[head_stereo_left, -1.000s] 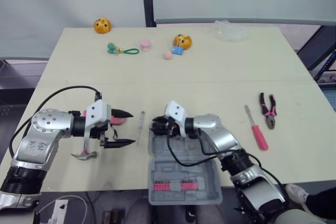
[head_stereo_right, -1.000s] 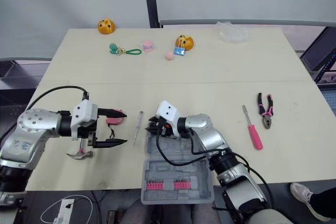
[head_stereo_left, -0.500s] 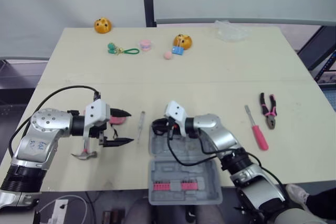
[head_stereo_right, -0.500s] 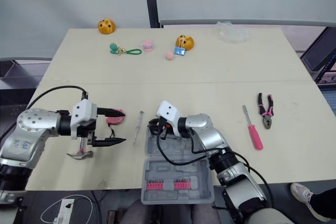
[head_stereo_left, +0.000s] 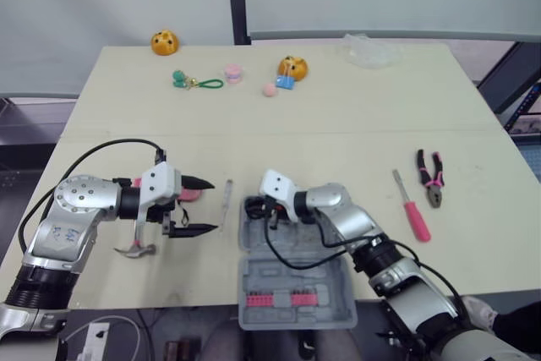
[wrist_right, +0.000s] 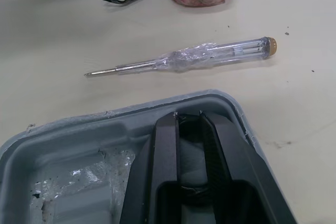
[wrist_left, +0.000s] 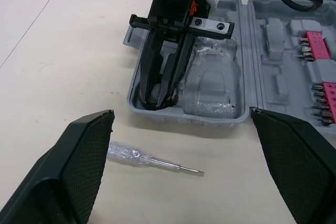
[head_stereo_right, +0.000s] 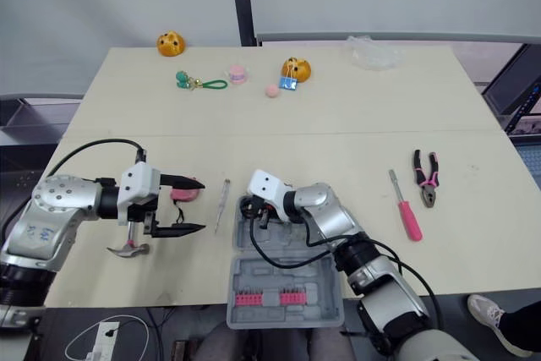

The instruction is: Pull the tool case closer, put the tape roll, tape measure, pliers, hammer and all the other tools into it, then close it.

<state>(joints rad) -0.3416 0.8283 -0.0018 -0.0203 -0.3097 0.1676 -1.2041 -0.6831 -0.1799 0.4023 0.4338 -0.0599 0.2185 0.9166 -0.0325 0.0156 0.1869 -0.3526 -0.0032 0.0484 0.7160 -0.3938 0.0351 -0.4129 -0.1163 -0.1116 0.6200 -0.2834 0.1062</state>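
The right gripper pinches a dark ring, judged to be the tape roll, in the far left corner pocket of the open tool case. The roll is likely light and stiff; grip across its wall. The left gripper stands spread.

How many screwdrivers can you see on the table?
2. A clear screwdriver lies just left of the tool case; a pink-handled screwdriver lies to its right, beside the pliers. More could be hidden inside the tool case.
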